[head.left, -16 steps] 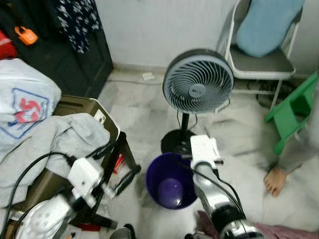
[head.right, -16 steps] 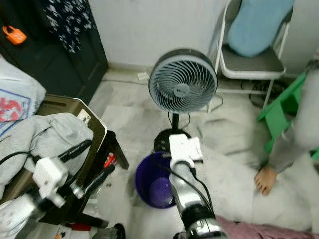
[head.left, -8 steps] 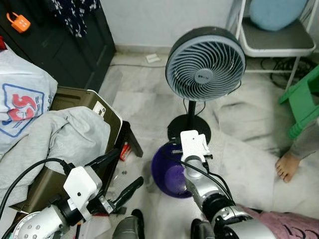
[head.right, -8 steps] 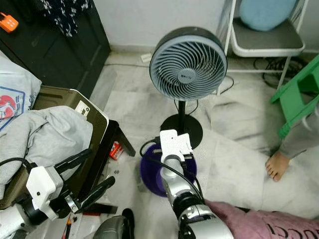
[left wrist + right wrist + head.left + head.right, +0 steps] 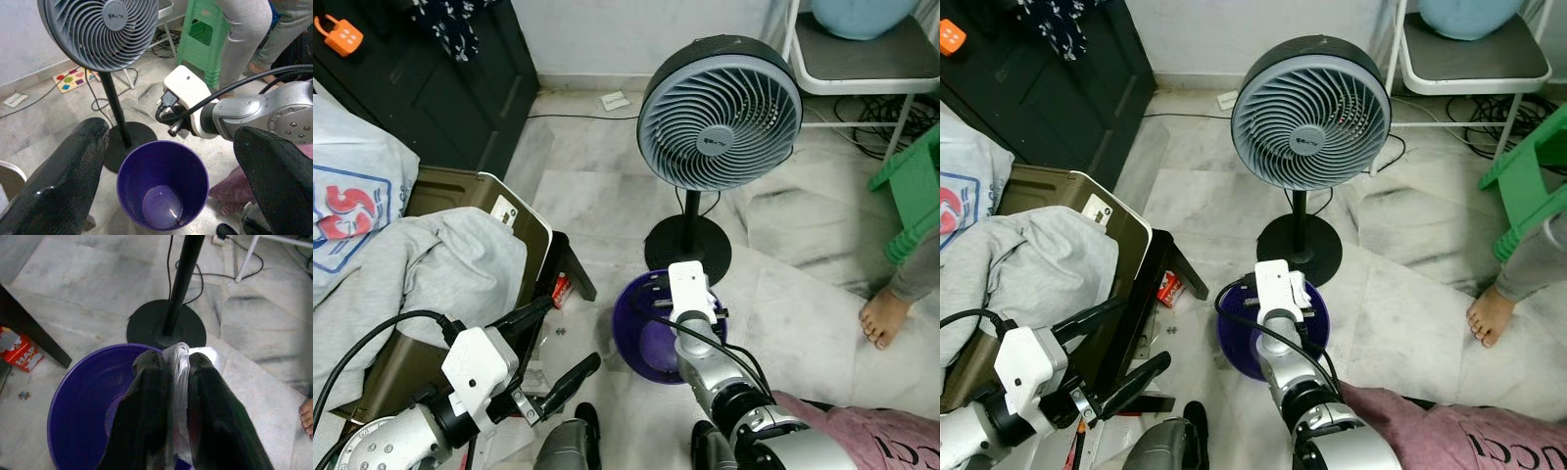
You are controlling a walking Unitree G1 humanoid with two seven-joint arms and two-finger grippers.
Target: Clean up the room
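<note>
Wrapper (image 5: 177, 382) is being held pinched in the right tool (image 5: 171, 396), now brought over the purple bin (image 5: 88, 401) (left tool (image 5: 166, 161) wide, idle); release seems next.

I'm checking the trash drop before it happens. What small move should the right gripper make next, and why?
Probably open the fingers. The right gripper is shut on a crumpled clear wrapper and hangs over the purple bin, so the wrapper should fall inside. The left gripper is open beside it.
</note>
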